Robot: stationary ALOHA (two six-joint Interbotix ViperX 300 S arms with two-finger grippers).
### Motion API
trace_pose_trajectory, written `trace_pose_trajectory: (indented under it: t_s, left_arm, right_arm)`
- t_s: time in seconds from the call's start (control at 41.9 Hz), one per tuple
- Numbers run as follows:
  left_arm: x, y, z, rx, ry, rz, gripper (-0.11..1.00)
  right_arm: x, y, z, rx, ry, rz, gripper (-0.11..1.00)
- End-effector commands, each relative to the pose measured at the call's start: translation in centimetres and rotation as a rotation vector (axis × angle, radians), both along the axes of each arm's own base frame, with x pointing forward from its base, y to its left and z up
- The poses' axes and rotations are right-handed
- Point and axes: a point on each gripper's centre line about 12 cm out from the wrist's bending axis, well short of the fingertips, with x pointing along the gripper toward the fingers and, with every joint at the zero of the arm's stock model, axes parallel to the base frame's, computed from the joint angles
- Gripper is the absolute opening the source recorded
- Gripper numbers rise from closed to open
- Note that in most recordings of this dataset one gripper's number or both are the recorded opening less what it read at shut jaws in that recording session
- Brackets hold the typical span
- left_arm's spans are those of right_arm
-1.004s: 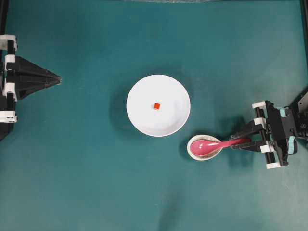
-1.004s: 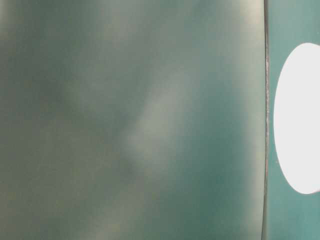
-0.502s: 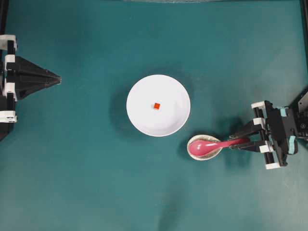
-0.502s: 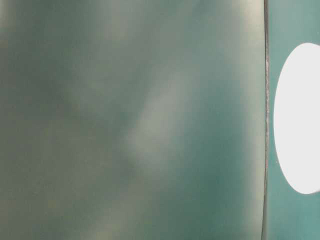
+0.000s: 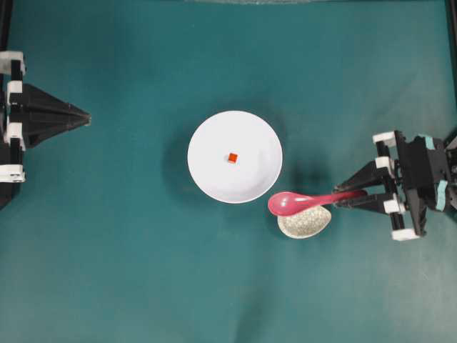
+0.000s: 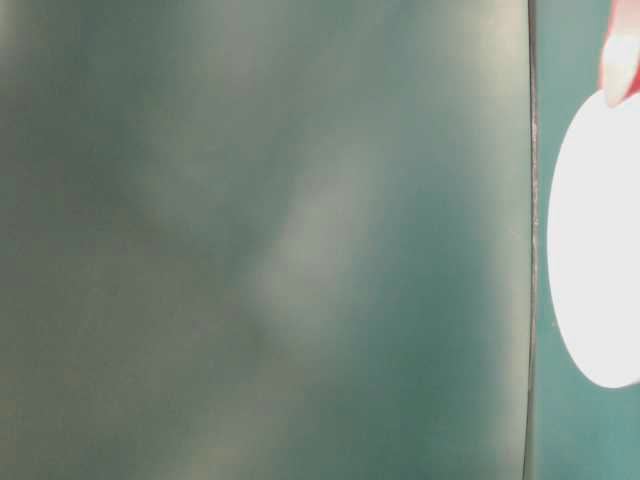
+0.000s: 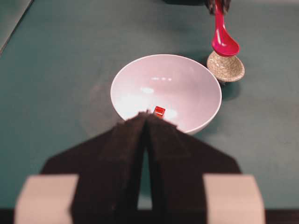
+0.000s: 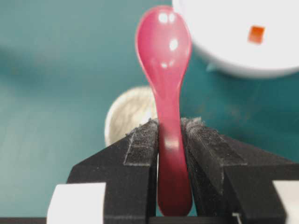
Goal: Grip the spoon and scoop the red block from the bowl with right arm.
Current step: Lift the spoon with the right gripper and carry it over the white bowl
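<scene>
Far left of the overhead view: left gripper (image 5: 86, 116) parked at the table edge, fingers pressed together to a point, holding nothing, aimed toward the centre. Centre: the bowl (image 5: 207, 179) sits on the green table (image 5: 128, 271); the red block (image 5: 233, 157) lies inside it near the middle, untouched. Just right and below the bowl: the speckled spoon rest (image 5: 308, 225), now without the spoon in it. The spoon (image 5: 293, 202) hangs clear above the rest, its scoop just off the bowl's lower right rim, handle running right into the right gripper (image 5: 340, 200). Wrist view confirms the fingers (image 8: 140, 144) clamped on both sides of the handle, scoop facing up and pointing ahead, bowl and block up and to the right of it. Progress, as I judge it: grip done, spoon lifted off its rest; carrying over the rim, dipping under the block and lifting it out all remain. Right arm reaches in from the right edge, wrist roughly level, spoon held near horizontal, pointing left toward the bowl.
</scene>
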Motion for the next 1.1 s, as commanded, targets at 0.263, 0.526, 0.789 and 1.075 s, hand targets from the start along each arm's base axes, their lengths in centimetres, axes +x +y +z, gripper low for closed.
trace_pose_trajectory:
  t_s: [0.263, 0.526, 0.789, 1.075]
  left_arm:
    - [0.2, 0.1, 0.5, 0.002, 0.008, 0.004, 0.00]
    - [0.2, 0.1, 0.5, 0.004, 0.010, 0.004, 0.01]
    - [0.2, 0.1, 0.5, 0.004, 0.008, 0.004, 0.01]
    - [0.2, 0.1, 0.4, 0.003, 0.011, 0.004, 0.01]
  right_arm:
    - [1.8, -3.2, 6.9, 0.022, 0.009, -0.106, 0.24]
    - [4.0, -5.7, 11.1, 0.046, 0.130, -0.171, 0.24]
    - [6.5, -7.2, 12.2, 0.069, 0.324, -0.181, 0.24]
    - [9.0, -7.3, 11.6, 0.083, 0.495, -0.146, 0.24]
